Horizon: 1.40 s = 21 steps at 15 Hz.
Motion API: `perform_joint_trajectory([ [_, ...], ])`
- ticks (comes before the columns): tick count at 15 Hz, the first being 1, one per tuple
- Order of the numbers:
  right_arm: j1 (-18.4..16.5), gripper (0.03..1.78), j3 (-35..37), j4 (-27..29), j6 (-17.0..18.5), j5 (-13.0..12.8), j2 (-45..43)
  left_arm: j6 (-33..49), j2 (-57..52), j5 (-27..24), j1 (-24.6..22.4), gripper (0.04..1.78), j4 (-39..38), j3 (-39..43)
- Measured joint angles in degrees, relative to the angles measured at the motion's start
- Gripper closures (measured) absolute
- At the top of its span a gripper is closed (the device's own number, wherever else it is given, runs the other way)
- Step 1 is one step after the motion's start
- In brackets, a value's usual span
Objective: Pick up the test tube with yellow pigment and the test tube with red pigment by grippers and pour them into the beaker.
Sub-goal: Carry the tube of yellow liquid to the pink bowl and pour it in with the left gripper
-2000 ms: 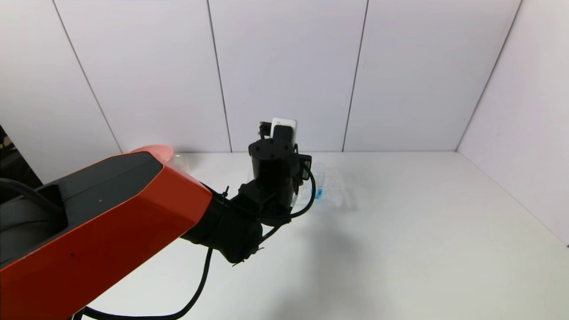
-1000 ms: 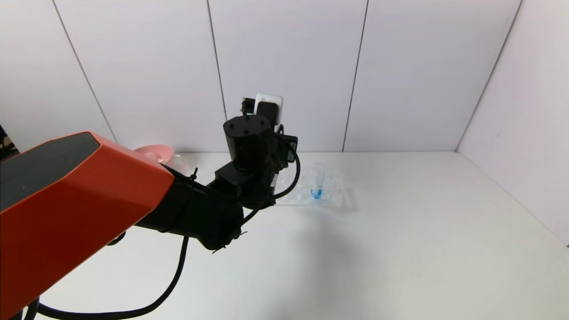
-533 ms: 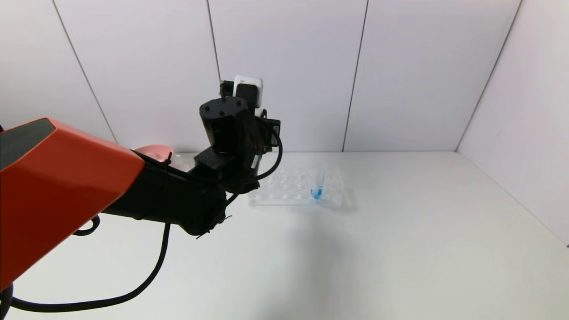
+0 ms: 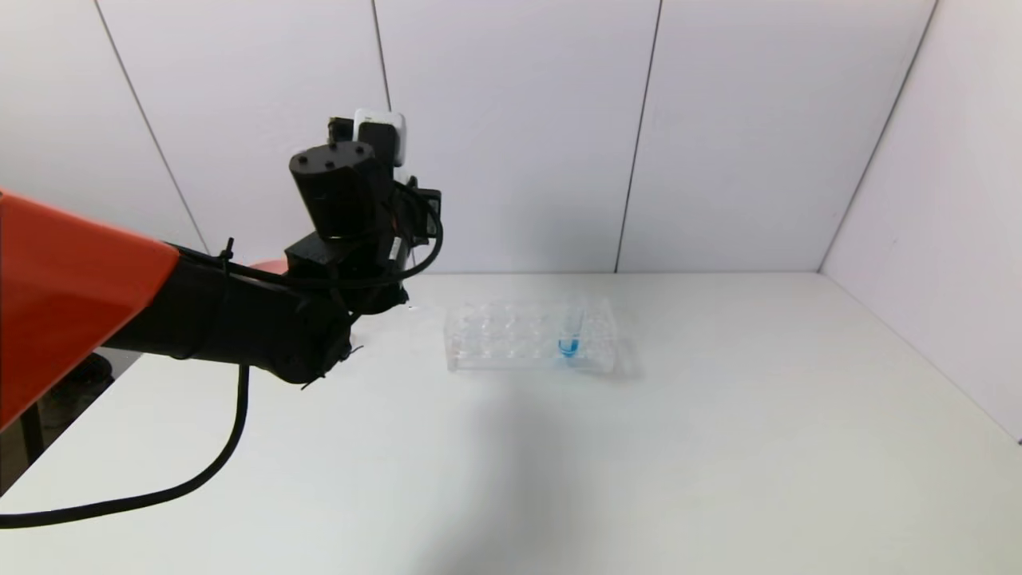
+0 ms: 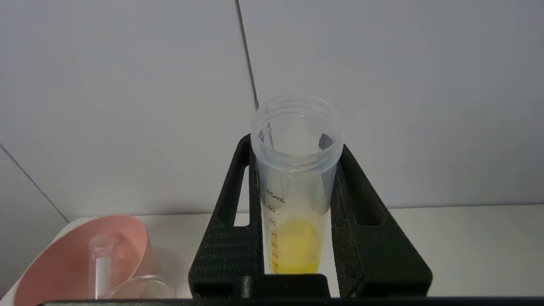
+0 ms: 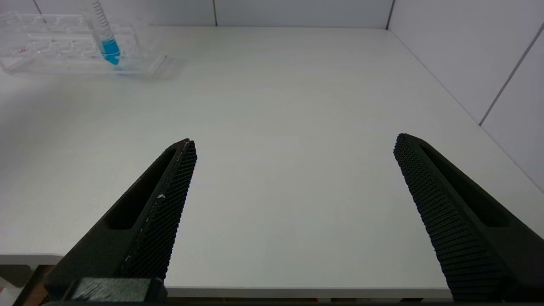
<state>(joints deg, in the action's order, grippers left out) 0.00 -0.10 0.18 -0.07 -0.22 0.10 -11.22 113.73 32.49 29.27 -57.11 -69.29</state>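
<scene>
My left gripper (image 5: pixel 294 144) is shut on the test tube with yellow pigment (image 5: pixel 295 191), a clear graduated tube held upright with yellow liquid at its bottom. In the head view the left arm's wrist (image 4: pixel 347 200) is raised high at the back left and hides the fingers and the tube. A curved clear rim, probably the beaker (image 5: pixel 142 290), shows beside the pink bowl (image 5: pixel 63 263). The test tube with red pigment is out of view. My right gripper (image 6: pixel 295 139) hangs open and empty over the table's front edge.
A clear tube rack (image 4: pixel 531 339) stands mid-table with a blue-tipped tube (image 4: pixel 569 335) in it; the right wrist view also shows the rack (image 6: pixel 51 59). A colourless tube (image 5: pixel 101 263) leans in the pink bowl. White walls close the back and right.
My left arm has risen and swung left away from the rack, carrying the yellow tube. The rack and the blue tube are now uncovered. The gripper has stayed shut.
</scene>
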Motion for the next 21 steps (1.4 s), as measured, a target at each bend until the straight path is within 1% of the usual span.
perform_joint_trajectory([
  [3, 0.0, 0.11, 0.0, 0.0, 0.0, 0.0, 0.0, -0.79, -0.63, -0.4, -3.54, 1.36, 0.12, -0.05],
  [7, 0.0, 0.11, 0.0, -0.02, 0.0, 0.01, 0.0, -1.1, -1.29, -3.78, -8.74, 1.36, 1.33, -0.2],
  [16, 0.0, 0.11, 0.0, 0.0, 0.0, 0.01, 0.0, -1.12, -1.62, -10.91, -21.39, 1.36, 1.44, -0.83],
  [21, 0.0, 0.11, 0.0, 0.0, 0.0, 0.01, 0.0, -1.12, -1.38, -14.49, -26.44, 1.36, 1.39, -0.88],
])
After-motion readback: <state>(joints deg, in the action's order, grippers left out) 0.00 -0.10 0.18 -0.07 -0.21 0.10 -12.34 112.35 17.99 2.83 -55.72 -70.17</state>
